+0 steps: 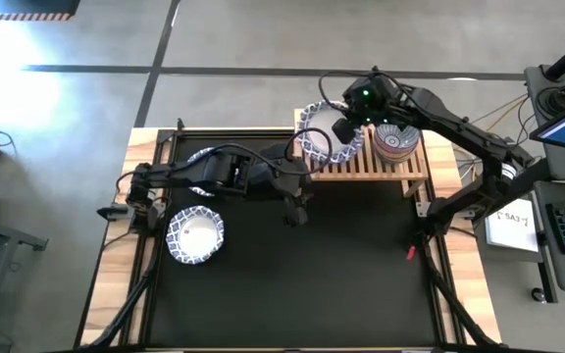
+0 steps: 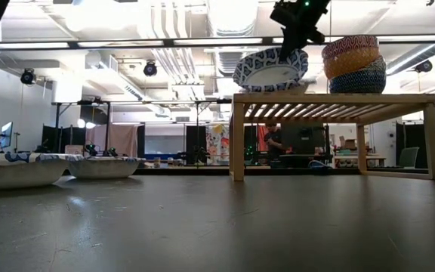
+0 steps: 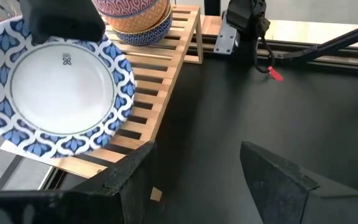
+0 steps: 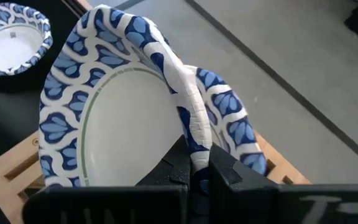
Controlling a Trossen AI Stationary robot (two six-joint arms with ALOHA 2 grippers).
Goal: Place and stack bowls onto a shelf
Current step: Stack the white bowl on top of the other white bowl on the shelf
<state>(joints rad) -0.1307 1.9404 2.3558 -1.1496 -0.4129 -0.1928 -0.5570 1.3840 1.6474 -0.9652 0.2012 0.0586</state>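
My right gripper [image 1: 346, 126] is shut on a large white bowl with a blue-patterned rim [image 1: 324, 135], held tilted over the left end of the light-wood shelf [image 1: 376, 165]. A pale bowl shape [image 2: 272, 89] shows under it on the slats. A stack of small patterned bowls [image 1: 397, 142] stands on the shelf's right part, red on top [image 2: 351, 47]. Two more large bowls rest on the mat at the left, one [image 1: 195, 236] in the open, one [image 1: 202, 160] partly under my left arm. My left gripper [image 1: 295, 211] is open and empty, near the shelf's front. My right gripper pinches the bowl's rim [image 4: 194, 134] between its two fingers, one inside and one outside the wall. The rim is creased where they grip. The fingers come down from above onto the bowl's right side [image 2: 297, 53]. The bowl hangs tilted, its opening turned toward the table's near side.
The shelf's middle slats [image 3: 166, 68] between the held bowl and the small stack are bare. The black mat [image 1: 302, 284] lies open in front of the shelf. My right arm's base and cables [image 1: 430, 221] stand at the right edge.
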